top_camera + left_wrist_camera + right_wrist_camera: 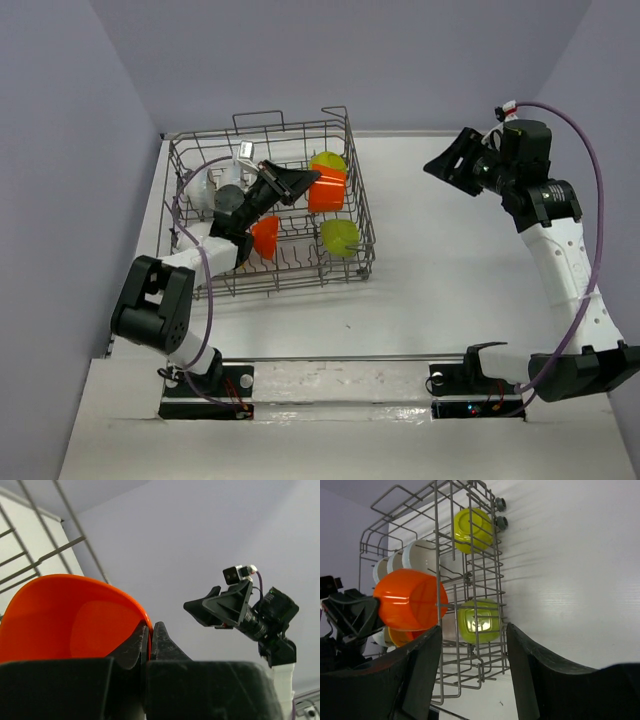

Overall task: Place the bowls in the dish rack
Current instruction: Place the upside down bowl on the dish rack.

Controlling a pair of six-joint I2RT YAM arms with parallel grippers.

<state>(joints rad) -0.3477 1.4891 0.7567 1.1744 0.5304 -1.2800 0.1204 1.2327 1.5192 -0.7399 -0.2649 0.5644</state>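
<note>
The grey wire dish rack [362, 215] stands on the left half of the table. My left gripper [306, 186] reaches over it and is shut on the rim of a red-orange bowl [327, 190]; the wrist view shows the jaws [150, 631] pinching that rim [75, 615]. A second red-orange bowl [264, 236], two lime green bowls [328, 162] [340, 237] and white bowls [201, 186] sit in the rack. My right gripper [448, 164] is open and empty, in the air to the right of the rack. In its view [473, 628] the held bowl [410, 600] is by the rack's side.
The rack's tall wire sides [437, 540] and handle loops [259, 117] rise around the bowls. White table surface [450, 260] lies to the right of the rack. Purple walls close off the back and both sides.
</note>
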